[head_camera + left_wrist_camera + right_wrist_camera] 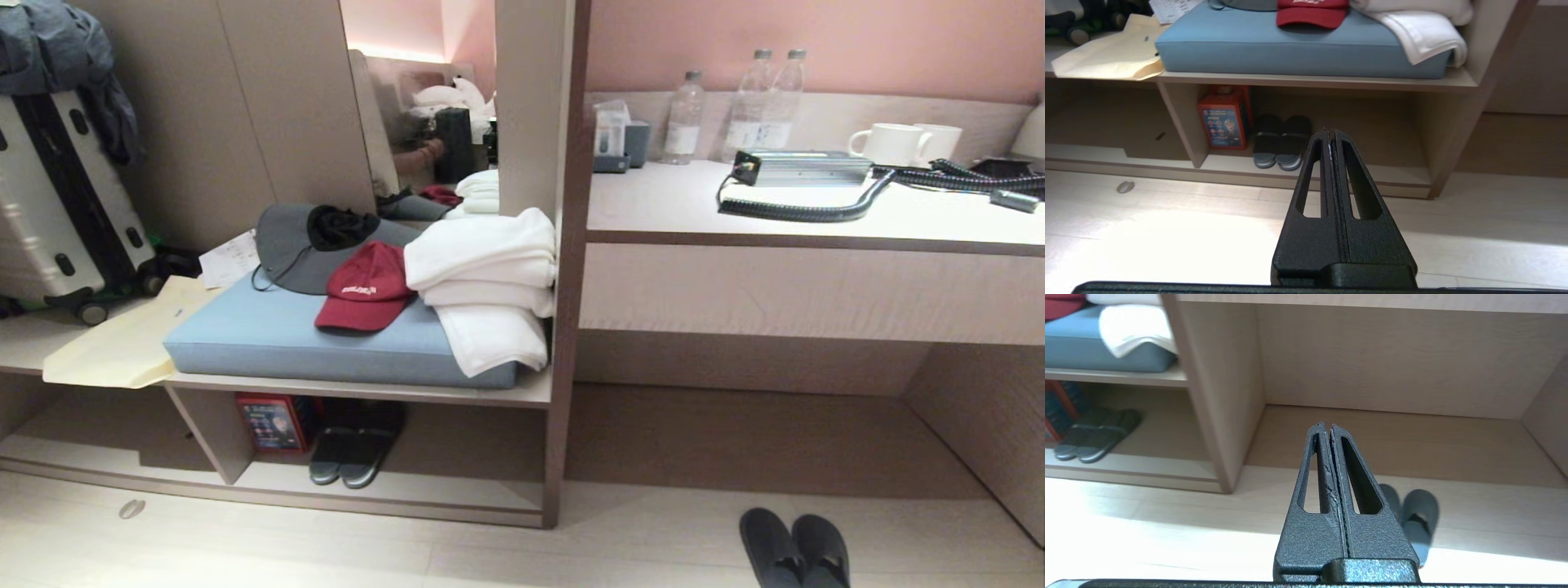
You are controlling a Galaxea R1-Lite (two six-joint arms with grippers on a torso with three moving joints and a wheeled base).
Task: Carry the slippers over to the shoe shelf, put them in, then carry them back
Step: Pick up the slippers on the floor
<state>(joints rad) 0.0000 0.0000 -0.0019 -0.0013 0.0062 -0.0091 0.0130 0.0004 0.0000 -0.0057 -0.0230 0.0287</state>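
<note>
The slippers [794, 549] lie side by side on the floor [245, 555], at the near edge of the head view, in front of the open recess under the desk [816, 212]. In the right wrist view they show partly behind the right gripper [1327, 425], whose jaws are closed on nothing, above the floor.

The shoe shelf [457, 494] is to the left of the recess, with a tall side panel between them. A darker pair [353, 457] stands in its right compartment, just beside a red box [269, 420] against the divider. The left gripper [1329, 131] points toward that compartment, jaws pressed together and empty, well short of the shelf's front edge.

On the board above the shelf lies a blue cushion [269, 339]. A red cap [365, 287], a grey hat [294, 245] and folded white towels [486, 286] rest on it, the towels at its right end, one hanging over the front edge. A beige envelope [122, 343] sticks out from under the cushion's left end, and a suitcase [57, 204] stands at the far left.

On the surface, bottles [747, 106] and two cups [898, 143] stand along the back edge, with a black hose [816, 212] lying nearer the front.
</note>
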